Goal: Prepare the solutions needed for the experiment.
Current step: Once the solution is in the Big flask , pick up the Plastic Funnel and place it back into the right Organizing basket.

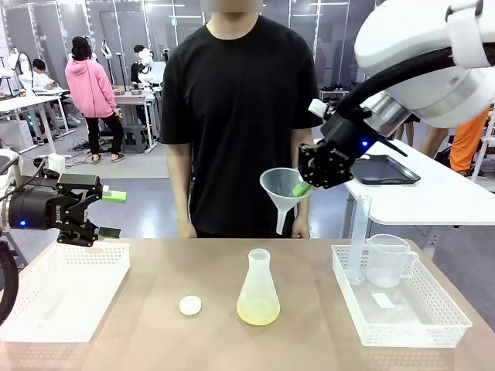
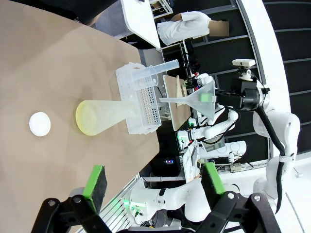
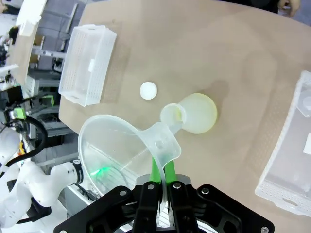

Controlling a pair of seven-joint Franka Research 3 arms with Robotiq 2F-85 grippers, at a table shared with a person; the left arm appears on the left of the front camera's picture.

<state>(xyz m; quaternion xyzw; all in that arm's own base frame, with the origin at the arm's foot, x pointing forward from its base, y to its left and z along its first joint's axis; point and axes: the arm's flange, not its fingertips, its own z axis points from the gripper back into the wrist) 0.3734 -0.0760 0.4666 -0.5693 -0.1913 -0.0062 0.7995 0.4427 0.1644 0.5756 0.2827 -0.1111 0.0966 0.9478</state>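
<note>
A translucent conical flask (image 1: 257, 287) stands upright at the table's middle, with a shallow pale yellow layer of the solutions (image 1: 257, 312) in its bottom. High above it and slightly to the right, my right gripper (image 1: 303, 188) is shut on the tab of a clear plastic funnel (image 1: 281, 188). In the right wrist view the funnel (image 3: 121, 150) hangs over the table beside the flask's open mouth (image 3: 173, 114). My left gripper (image 1: 112, 212) hovers open and empty above the left basket; its green pads (image 2: 95, 182) frame the flask (image 2: 104, 115) farther off.
A white round cap (image 1: 190, 305) lies left of the flask. A white basket (image 1: 62, 290) sits at the left. The right basket (image 1: 402, 313) holds a tall graduated cylinder (image 1: 358, 239) and a clear beaker (image 1: 387, 259). A person in black (image 1: 240, 116) stands across the table.
</note>
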